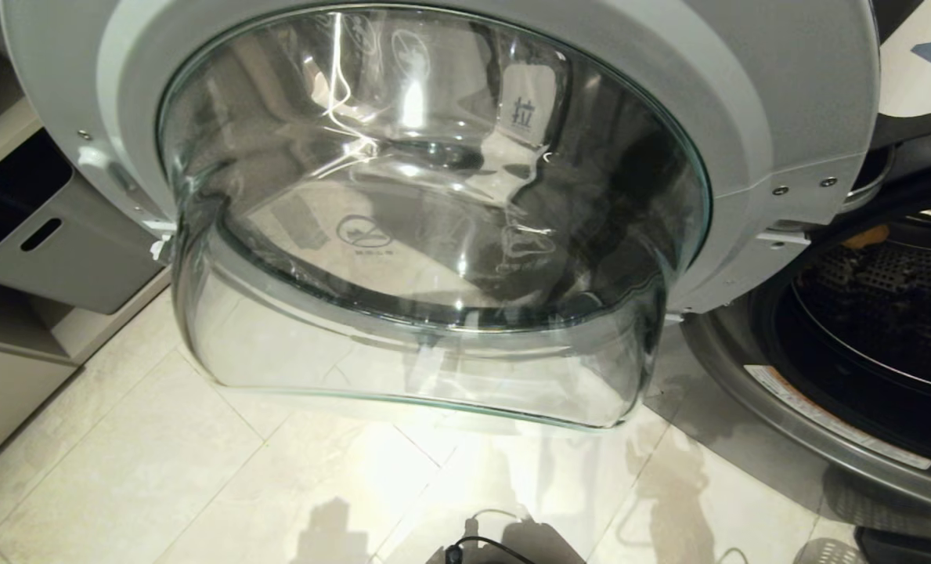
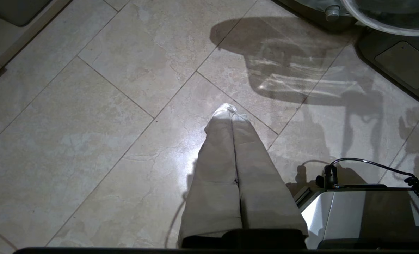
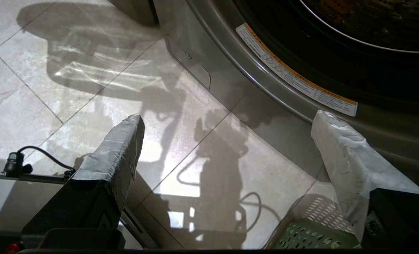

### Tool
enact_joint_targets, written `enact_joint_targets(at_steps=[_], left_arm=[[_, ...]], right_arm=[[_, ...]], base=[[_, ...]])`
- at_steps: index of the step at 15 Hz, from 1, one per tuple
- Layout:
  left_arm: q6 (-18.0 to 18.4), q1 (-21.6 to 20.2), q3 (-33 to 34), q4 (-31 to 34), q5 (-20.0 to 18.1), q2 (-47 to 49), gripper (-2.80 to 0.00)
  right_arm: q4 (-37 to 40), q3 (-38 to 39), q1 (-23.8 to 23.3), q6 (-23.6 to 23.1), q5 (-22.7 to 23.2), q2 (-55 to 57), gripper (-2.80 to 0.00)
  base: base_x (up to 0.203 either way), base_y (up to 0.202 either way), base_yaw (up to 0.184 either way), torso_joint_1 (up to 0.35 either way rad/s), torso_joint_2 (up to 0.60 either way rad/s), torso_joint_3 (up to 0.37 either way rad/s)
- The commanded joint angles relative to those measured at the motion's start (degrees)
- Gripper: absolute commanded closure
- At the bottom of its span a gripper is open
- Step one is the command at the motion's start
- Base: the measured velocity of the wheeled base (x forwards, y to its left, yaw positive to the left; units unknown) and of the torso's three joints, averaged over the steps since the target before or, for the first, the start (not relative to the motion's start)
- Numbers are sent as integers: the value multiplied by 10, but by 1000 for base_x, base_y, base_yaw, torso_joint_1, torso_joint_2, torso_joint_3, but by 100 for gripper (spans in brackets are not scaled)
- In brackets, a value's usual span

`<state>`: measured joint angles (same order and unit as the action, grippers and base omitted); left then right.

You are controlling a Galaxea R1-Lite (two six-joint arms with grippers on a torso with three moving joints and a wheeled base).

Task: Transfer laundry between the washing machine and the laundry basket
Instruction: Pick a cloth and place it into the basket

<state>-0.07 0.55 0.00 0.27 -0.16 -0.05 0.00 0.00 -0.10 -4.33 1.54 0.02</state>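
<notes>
Right tool (image 3: pixel 227 137) stands wide and empty above the floor (image 3: pixel 36 81); left tool (image 2: pixel 232 116) is closed, empty. Washing machine (image 1: pixel 825 423) door (image 1: pixel 434 235) is open; laundry basket (image 3: pixel 311 238) lies below.

Swung-open glass door (image 1: pixel 434 235) blocks centre; drum mouth (image 1: pixel 888 329) open at right; tiled floor (image 1: pixel 199 470) free below.

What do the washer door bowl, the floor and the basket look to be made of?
Door bowl: clear glass by the look, glossy, with sharp reflections and printed symbols, set in a pale grey, probably plastic, ring. Floor: polished stone-like tile, beige and veined, with grout lines and glare. Laundry basket: green moulded plastic, likely, dotted with round holes.
</notes>
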Motion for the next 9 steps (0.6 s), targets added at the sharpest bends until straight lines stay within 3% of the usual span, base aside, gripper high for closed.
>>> enact_joint_targets(at_steps=[1,6,9], left_arm=[[0,0,0,0,0,0,0],[0,0,0,0,0,0,0],[0,0,0,0,0,0,0]], right_arm=[[0,0,0,0,0,0,-280],[0,0,0,-2,0,0,-280],[0,0,0,-2,0,0,-280]], base=[[-1,-151,-7,3,-5,8],[0,-172,-1,2,3,1],[0,-17,-1,1,-1,1]])
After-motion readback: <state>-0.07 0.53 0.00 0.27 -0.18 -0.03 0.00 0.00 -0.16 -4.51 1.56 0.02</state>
